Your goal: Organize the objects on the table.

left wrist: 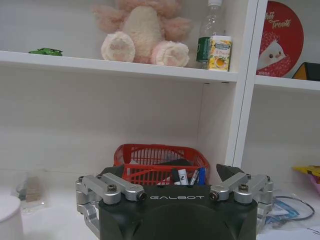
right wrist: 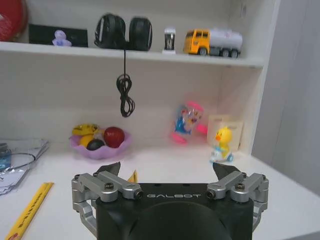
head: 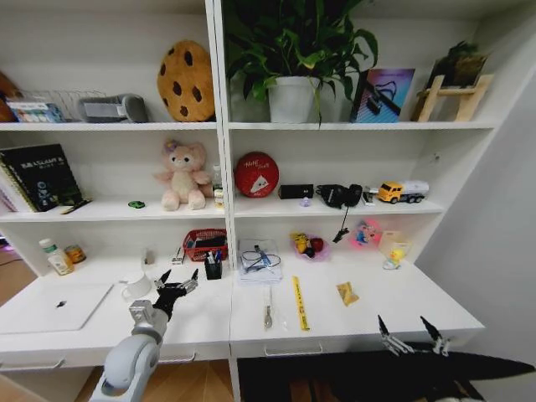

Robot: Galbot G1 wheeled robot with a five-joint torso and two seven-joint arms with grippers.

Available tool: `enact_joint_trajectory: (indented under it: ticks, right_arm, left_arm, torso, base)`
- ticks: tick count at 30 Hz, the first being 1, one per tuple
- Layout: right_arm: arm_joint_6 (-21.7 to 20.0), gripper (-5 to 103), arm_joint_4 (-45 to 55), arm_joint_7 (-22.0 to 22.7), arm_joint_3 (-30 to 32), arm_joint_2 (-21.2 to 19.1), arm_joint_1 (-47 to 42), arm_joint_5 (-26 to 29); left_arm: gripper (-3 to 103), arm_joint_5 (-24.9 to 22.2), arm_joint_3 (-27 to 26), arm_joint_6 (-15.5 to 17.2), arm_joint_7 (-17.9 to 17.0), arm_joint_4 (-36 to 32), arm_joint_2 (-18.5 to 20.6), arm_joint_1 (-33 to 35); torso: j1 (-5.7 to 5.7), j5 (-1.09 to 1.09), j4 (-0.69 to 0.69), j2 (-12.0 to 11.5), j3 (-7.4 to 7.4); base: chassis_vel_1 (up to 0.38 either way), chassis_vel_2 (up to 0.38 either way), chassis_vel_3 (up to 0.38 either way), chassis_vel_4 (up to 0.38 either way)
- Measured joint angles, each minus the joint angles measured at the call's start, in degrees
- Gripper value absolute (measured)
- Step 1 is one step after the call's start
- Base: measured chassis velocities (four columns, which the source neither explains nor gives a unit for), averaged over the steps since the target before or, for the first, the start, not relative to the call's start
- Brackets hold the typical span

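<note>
A: What is seen, taken from the largest thing down?

B: The table (head: pixel 368 306) is seen as a long white desktop joined to a tall shelf unit. Both grippers are held above its front part, spread wide and holding nothing. The left gripper (head: pixel 177 285) is raised over the left half of the top; the right gripper (head: pixel 410 332) is held equally high over the front edge on the right, well apart from the other.

A: And the laptop?

B: The thin silver laptop (head: pixel 57 306) is laid flat and closed on the desktop, to the left of the left gripper and a little nearer the front edge, near it but not touched. A white cup (head: pixel 136 286) is set between the two, just beside the gripper.

A: What is found beyond the left gripper?

B: A red basket (left wrist: pixel 159 161) is placed straight ahead of it, against the back wall. The pens (left wrist: pixel 186 176), black, white and blue, are stood upright in a small dark holder just in front of the basket, between the open fingers (left wrist: pixel 119 188) as seen from the left wrist.

A: The bottle?

B: The small clear bottle (left wrist: pixel 212 36) with a green label is stood upright on the shelf above and ahead of the left gripper, just beside the pink plush bear (left wrist: pixel 142 31).

A: And the smallest?

B: The tiny green object (left wrist: pixel 45 51) is laid on that same shelf, above the left gripper and to its left, well apart from the bear's other side.
</note>
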Motion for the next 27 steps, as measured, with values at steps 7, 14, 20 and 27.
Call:
enact_joint_trajectory:
  ticks: [7,14,20,27]
  right_arm:
    - [-18.05,100,-1.4,-1.7,5.32,-6.38,6.51,8.85]
    - [-25.75,100,-9.53,-6.28,9.18,-19.81,15.37,12.66]
    - [-22.03,100,-22.18,-15.25,5.21,-26.86,20.95,6.56]
    - [-17.33,100,-30.39,-22.14,-4.43,-29.64,26.82,-0.37]
  left_arm:
    - [100,0.0,-0.02,0.0,-0.02,0.0,0.0,0.0]
    - [100,0.0,0.01,0.0,-0.01,0.0,0.0,0.0]
    - [100,0.0,0.01,0.0,-0.01,0.0,0.0,0.0]
    - [100,0.0,0.01,0.0,-0.01,0.0,0.0,0.0]
  torso:
    - [0.01,-0.02,-0.02,0.0,0.0]
    - [0.0,-0.01,0.0,0.0,0.0]
    - [0.01,0.01,-0.01,0.0,0.01]
    - [0.01,0.0,-0.02,0.0,0.0]
  base:
    - [0.0,0.0,0.0,0.0]
    - [0.0,0.0,0.0,0.0]
    - [0.0,0.0,0.0,0.0]
    - [0.0,0.0,0.0,0.0]
